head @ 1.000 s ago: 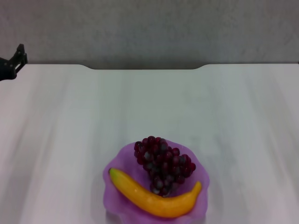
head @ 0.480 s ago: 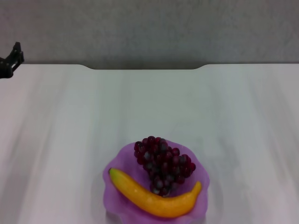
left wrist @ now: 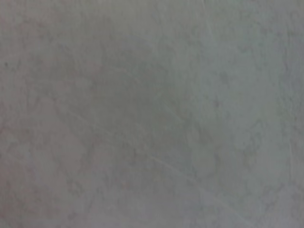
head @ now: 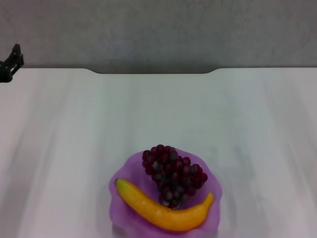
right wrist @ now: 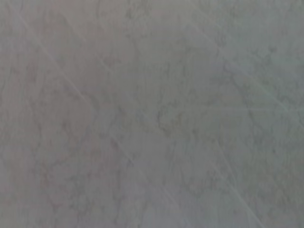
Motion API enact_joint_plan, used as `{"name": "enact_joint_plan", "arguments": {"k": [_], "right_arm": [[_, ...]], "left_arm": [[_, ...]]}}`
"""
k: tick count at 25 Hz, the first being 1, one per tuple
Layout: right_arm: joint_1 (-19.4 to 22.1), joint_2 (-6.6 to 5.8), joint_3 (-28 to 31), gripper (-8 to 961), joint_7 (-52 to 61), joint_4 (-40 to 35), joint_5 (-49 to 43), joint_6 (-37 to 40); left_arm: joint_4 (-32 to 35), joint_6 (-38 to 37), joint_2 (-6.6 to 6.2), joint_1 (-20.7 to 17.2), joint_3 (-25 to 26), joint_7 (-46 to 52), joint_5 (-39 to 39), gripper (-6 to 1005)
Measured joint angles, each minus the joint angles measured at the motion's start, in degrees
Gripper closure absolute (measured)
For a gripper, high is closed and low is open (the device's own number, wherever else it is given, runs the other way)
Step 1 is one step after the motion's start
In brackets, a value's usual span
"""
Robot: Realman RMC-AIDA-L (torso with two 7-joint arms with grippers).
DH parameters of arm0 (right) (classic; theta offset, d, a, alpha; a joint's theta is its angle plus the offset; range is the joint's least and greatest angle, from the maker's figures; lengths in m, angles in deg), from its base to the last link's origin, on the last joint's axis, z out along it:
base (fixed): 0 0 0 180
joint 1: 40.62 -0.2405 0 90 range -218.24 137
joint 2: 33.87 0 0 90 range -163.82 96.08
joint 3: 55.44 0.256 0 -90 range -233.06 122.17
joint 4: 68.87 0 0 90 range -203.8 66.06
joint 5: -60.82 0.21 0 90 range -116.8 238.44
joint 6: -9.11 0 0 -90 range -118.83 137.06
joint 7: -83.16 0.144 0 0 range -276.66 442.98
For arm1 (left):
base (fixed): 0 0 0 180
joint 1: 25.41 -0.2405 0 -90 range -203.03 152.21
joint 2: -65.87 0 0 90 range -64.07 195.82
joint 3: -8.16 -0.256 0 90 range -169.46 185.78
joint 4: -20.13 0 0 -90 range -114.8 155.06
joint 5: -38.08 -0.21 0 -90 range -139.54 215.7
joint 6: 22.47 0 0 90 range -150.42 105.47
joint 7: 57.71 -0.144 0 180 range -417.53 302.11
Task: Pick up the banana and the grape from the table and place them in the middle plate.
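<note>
Head view: banana and grape lie together in the middle plate at the table's near edge; left gripper, jaw state unreadable, has retreated far left, suggesting completion; right gripper unseen.

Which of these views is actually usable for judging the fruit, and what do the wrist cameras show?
Head view: soft, evenly lit, without glare; banana and grape lie in the middle plate, and the left gripper sits at the far left edge. Both wrist views: only a featureless mottled grey surface.

Soft, even light — slight blur
</note>
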Motion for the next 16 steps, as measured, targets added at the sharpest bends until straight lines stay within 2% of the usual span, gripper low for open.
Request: {"name": "enact_joint_plan", "arguments": {"k": [16], "right_arm": [[0.1, 0.0, 0.0, 277, -0.08, 0.0, -0.25, 0.0]], "left_arm": [[0.0, -0.02, -0.01, -0.08, 0.02, -0.24, 0.0, 152]]}}
